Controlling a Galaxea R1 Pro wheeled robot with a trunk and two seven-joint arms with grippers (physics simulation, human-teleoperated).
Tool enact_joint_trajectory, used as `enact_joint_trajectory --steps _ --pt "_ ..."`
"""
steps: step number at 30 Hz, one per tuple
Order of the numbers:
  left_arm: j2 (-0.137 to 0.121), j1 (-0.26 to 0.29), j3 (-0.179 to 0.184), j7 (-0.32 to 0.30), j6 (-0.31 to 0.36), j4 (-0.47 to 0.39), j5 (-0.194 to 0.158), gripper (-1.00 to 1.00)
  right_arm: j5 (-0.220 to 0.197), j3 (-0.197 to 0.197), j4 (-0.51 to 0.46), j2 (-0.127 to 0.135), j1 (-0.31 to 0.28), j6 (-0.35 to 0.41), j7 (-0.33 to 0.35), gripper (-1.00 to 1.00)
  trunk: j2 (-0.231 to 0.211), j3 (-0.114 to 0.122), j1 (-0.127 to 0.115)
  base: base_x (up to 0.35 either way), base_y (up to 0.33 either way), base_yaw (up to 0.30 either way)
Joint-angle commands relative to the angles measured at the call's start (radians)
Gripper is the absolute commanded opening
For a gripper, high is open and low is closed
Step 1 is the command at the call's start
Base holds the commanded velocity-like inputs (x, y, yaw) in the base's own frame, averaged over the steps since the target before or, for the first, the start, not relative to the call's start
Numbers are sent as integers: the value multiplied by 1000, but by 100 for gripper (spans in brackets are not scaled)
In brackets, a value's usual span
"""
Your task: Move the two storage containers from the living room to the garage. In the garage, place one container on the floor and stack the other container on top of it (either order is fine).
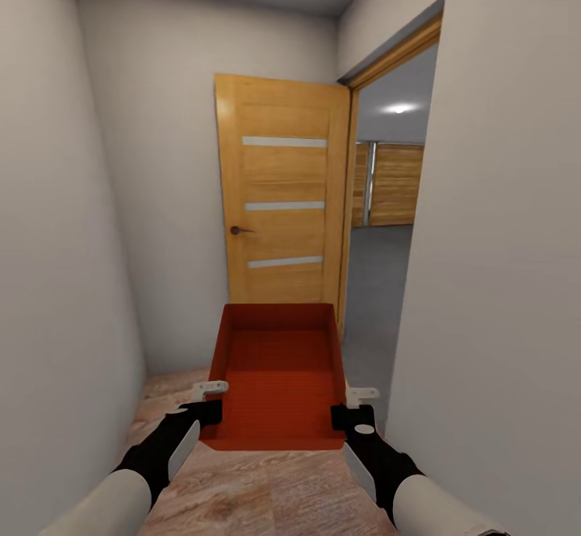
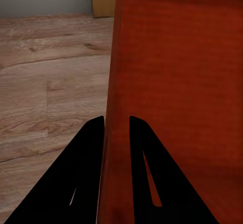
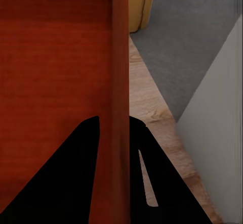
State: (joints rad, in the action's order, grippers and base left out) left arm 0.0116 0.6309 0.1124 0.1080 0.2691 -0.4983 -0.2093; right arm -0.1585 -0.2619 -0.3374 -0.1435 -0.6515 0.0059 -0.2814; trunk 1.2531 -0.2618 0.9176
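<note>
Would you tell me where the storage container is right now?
In the head view, the storage container hangs centred between left gripper and right gripper, before the open wooden door.

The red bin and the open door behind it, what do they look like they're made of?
The red bin looks like moulded plastic: uniform red-orange, thin straight walls, fine ribbing on its bottom, matte sheen. The left pincer and right pincer each clamp a side wall. The door looks like varnished wood or wood veneer: warm horizontal grain with three frosted strips, likely glass, and a dark handle.
</note>
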Motion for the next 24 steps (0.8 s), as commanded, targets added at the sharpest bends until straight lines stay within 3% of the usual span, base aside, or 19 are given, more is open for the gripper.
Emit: enact_joint_trajectory --steps 1,8,24 --pt "-7 1 -23 15 -24 -5 14 -100 -27 -17 1 1 0 2 7 -100 1 -1 0 18 0 -239" --pt "-7 1 -23 16 -23 -5 14 -100 -27 -17 1 2 0 2 8 -100 1 -1 0 129 77 -192" --pt "-6 1 -23 15 -23 -4 14 -100 -27 -17 1 2 0 3 8 -100 1 -1 0 203 148 -12"
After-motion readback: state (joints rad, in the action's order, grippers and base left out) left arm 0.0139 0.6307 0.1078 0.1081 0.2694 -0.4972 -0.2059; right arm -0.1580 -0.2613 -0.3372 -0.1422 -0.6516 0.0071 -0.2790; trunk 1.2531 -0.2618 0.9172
